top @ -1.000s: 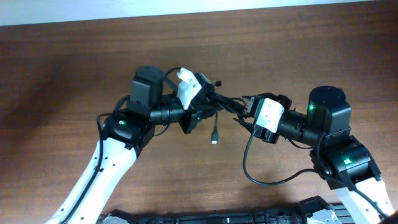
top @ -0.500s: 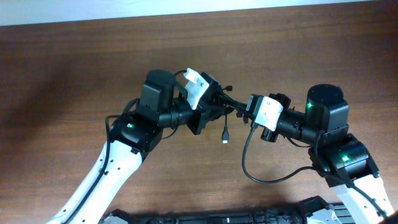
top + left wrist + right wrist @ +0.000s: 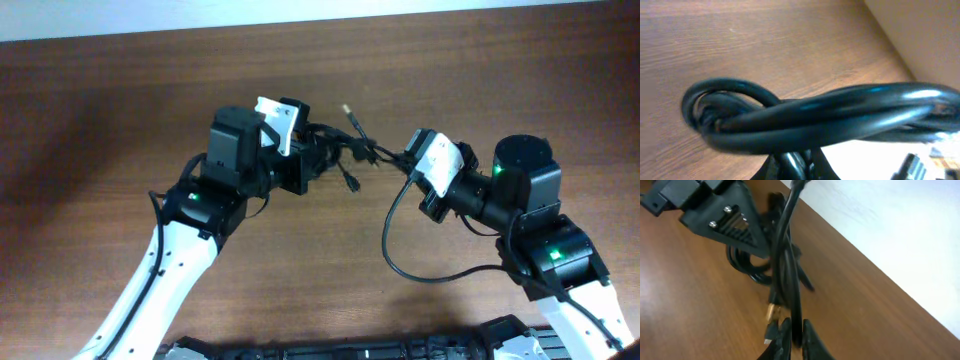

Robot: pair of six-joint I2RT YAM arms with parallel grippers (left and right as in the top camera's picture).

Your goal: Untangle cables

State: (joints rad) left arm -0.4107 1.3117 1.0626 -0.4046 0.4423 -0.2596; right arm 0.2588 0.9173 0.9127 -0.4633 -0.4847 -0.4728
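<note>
We see the thin black cables (image 3: pixel 345 153) held up above the brown wooden table (image 3: pixel 100 120), stretched between the two arms near the far middle of it. The left gripper (image 3: pixel 303 160) is clamped on the knotted end of the bundle. In the left wrist view its dark fingers stand close together at the lower edge with strands between them. There, two strands cross the picture side by side and turn back in a small loop at the left.

The right gripper (image 3: pixel 410 165) is closed on a cord too. In the right wrist view its two fingertips (image 3: pixel 815 347) pinch one strand, which runs straight up from them toward the black finger of the left gripper. Several other strands hang tangled around it.

Two ends stick out of the bundle in the overhead view — a small plug with a pale tip (image 3: pixel 347 108) pointing to the far side, and a dark plug (image 3: pixel 352 182) hanging on the near side. From the right gripper one long cord (image 3: pixel 392 255) drops in a wide curve toward the near side and passes under the right arm, where we cannot follow it.
</note>
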